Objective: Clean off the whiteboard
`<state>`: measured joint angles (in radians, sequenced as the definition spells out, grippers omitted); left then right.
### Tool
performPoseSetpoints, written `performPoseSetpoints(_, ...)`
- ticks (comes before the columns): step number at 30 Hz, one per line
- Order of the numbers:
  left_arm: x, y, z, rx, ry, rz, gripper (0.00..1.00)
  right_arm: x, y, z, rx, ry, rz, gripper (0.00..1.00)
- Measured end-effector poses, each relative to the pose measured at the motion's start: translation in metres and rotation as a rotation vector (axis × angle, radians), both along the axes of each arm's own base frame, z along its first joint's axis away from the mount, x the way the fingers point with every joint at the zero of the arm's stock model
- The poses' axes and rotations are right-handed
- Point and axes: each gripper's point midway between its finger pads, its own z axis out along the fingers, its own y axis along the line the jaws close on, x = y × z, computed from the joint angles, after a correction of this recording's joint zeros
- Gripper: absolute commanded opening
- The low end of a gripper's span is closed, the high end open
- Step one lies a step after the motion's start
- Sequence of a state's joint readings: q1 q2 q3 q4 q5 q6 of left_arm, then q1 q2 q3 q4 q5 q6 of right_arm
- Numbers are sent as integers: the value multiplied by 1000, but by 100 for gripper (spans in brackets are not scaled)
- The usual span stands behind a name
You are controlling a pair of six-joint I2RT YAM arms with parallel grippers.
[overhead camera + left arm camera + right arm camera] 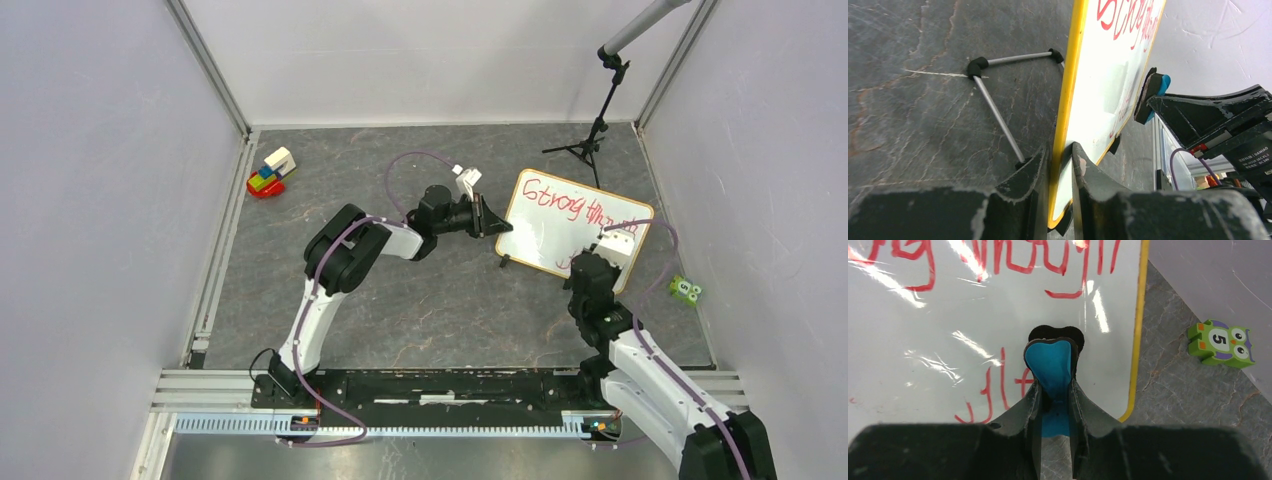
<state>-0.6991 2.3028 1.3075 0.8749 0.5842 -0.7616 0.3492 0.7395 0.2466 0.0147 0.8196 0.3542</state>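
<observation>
The whiteboard (560,225) stands tilted on its wire stand at the centre right, with red handwriting along its top and near its lower right. My left gripper (497,228) is shut on the whiteboard's left edge; in the left wrist view the jaws pinch the yellow frame (1062,150). My right gripper (600,262) is shut on the blue eraser (1050,365), whose black felt tip sits close against the board face (948,340) near the lower red marks. The eraser also shows in the left wrist view (1152,95).
A green owl block (686,290) with the number 5 lies right of the board, also in the right wrist view (1220,342). A stack of coloured toy blocks (269,174) sits far left. A black tripod (590,140) stands behind the board. Walls enclose the table.
</observation>
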Motion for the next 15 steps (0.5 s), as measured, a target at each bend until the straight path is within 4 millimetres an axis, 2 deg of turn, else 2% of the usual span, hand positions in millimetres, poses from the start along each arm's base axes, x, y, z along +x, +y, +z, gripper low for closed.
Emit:
performPoseSetpoints(9,7,19,5,31,-1,36,2,3,-7,-1,-25,15,-10,7)
performPoseSetpoints(15,7,21,2,47,-7,42,2,12,5,-12,-21,52,58,7)
